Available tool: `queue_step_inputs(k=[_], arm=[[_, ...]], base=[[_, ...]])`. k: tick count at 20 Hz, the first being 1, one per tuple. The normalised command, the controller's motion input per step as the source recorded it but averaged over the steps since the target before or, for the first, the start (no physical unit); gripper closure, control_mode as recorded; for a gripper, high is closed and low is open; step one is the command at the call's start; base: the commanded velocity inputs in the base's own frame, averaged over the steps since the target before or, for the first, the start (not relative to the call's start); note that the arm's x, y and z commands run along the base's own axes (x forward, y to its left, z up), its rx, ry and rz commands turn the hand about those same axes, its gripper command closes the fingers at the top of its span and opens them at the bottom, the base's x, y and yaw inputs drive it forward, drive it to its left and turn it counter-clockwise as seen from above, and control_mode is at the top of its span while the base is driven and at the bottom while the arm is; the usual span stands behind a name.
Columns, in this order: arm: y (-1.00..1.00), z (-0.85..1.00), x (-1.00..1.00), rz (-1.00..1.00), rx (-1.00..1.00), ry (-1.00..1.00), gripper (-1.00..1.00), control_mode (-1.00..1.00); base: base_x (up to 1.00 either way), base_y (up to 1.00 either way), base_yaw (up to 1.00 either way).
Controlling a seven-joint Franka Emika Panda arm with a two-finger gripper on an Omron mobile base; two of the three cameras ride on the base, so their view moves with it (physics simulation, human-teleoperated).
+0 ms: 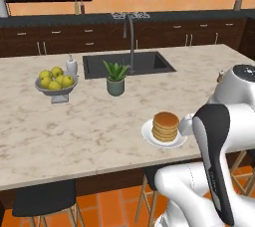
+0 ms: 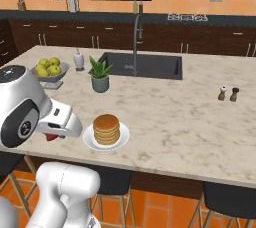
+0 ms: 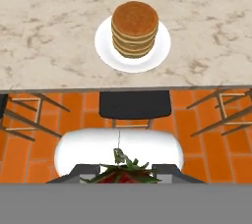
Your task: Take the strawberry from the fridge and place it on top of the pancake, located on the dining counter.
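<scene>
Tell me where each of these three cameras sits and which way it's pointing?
Left base view: behind the arm on its left, looking forward and down over the dining counter; the white arm rises at the lower right.
Right base view: behind on the right, same counter; the arm rises at the lower left, its claw holding something red.
Hand view: on the hand, looking down along the claw with the strawberry between its tips, toward the counter edge.
All three share the pancake on its white plate.

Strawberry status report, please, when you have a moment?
End effector shut on strawberry. Pancake ahead on plate, dining counter. Stool below, path open.
</scene>
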Motion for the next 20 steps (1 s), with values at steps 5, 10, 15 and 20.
queue_step_inputs(k=[5,10,15,20], arm=[[0.00,0.11,0.97,0.00,0.00,0.01,1.00,-1.00],[-0.11,-0.05,0.99,0.00,0.00,0.01,1.00,-1.00],[-0.38,-0.21,1.00,0.00,0.01,0.00,1.00,-1.00],[-0.03,-0.42,0.82,0.01,0.00,0.00,1.00,-1.00]], base=[[0.00,0.00,0.00],[0.00,0.00,0.00],[0.00,0.00,0.00],[0.00,0.00,0.00]])
